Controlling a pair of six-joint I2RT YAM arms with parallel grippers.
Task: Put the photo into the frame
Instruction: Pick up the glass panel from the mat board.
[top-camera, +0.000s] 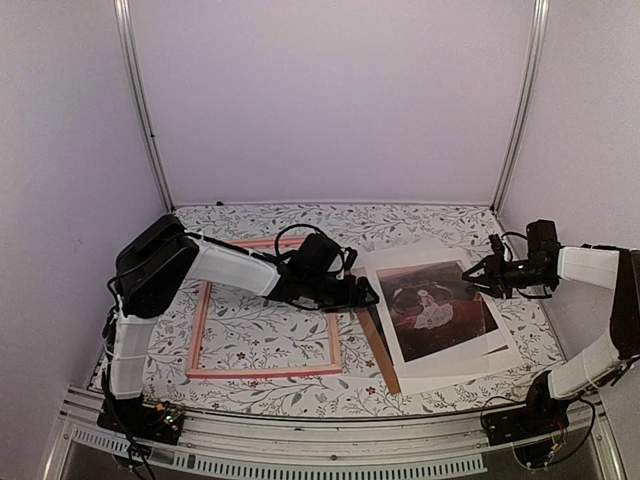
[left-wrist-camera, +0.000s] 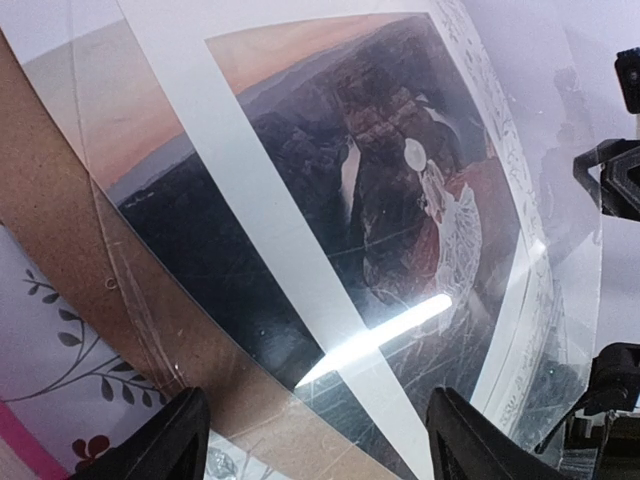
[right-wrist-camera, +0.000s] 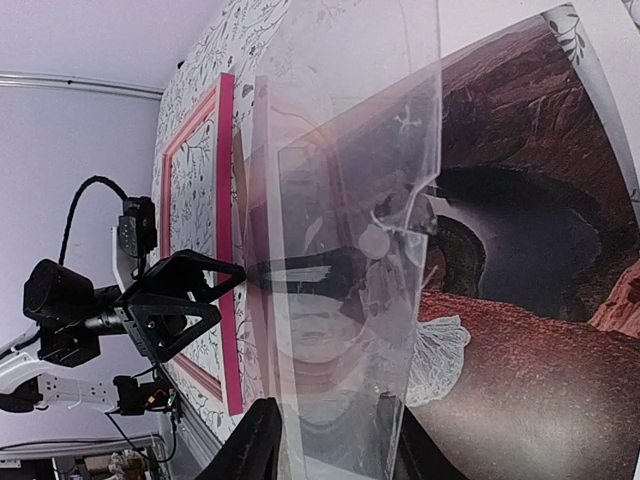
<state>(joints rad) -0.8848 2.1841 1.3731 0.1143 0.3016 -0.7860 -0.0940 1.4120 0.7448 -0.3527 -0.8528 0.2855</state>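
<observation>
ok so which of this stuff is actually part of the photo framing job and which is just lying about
Part of the job:
photo
frame

Not named by it:
white mat board
brown backing board
clear sheet, up at the right claw

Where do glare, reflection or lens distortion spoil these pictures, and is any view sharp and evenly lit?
Left wrist: a bright streak of glare lies on the clear sheet over the photo, and straight edges bow from the wide lens. Right wrist: the raised clear sheet gives hazy, doubled reflections. Top: soft, even light with faint shadows.
</observation>
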